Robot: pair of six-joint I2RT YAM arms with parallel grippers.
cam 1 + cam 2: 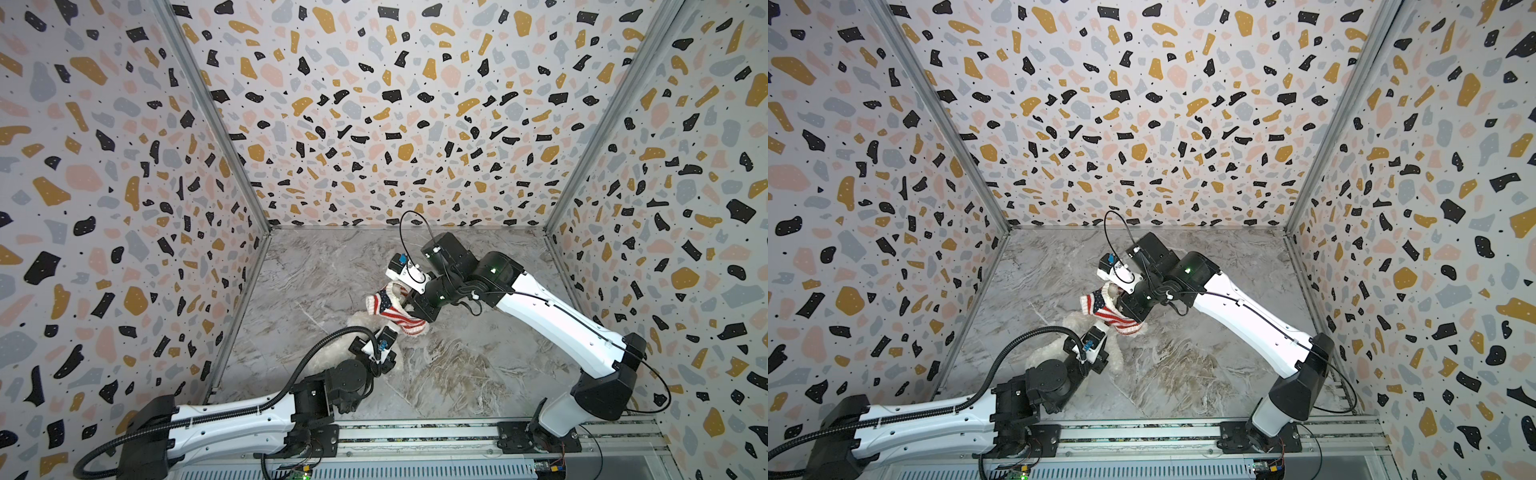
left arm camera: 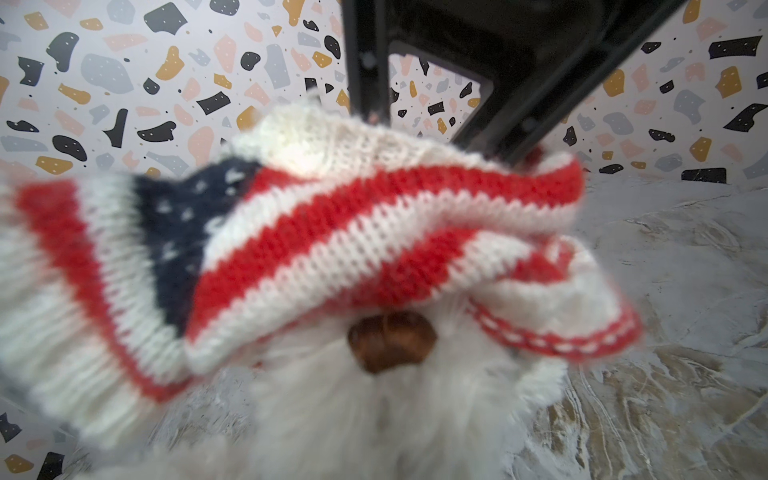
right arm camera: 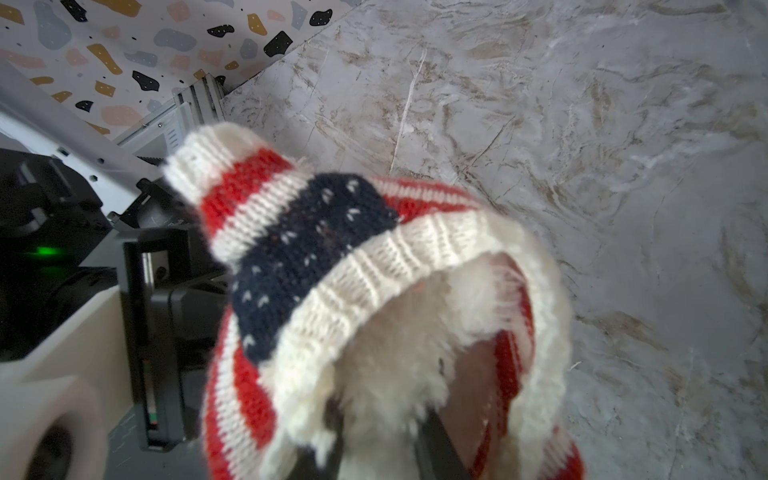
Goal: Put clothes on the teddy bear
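The white fluffy teddy bear (image 1: 359, 322) (image 1: 1073, 322) lies on the marble floor, mostly under my left arm. A red-and-white striped knit top (image 1: 392, 309) (image 1: 1106, 309) with a navy starred patch sits over its head. In the left wrist view the top (image 2: 332, 232) covers the bear (image 2: 374, 415) down to its brown nose (image 2: 390, 340). Fur hides my left gripper (image 1: 387, 332), which is pressed into the bear. My right gripper (image 3: 382, 432) reaches through the top's ribbed opening (image 3: 374, 266). Its dark fingers (image 3: 434, 440) are closing on a tuft of the bear's fur (image 3: 395, 353).
Terrazzo-patterned walls (image 1: 374, 104) enclose the marble floor (image 1: 478, 353) on three sides. An aluminium rail (image 1: 415, 436) carrying both arm bases runs along the front edge. The left arm's black cable hose (image 1: 324, 345) arcs above the bear.
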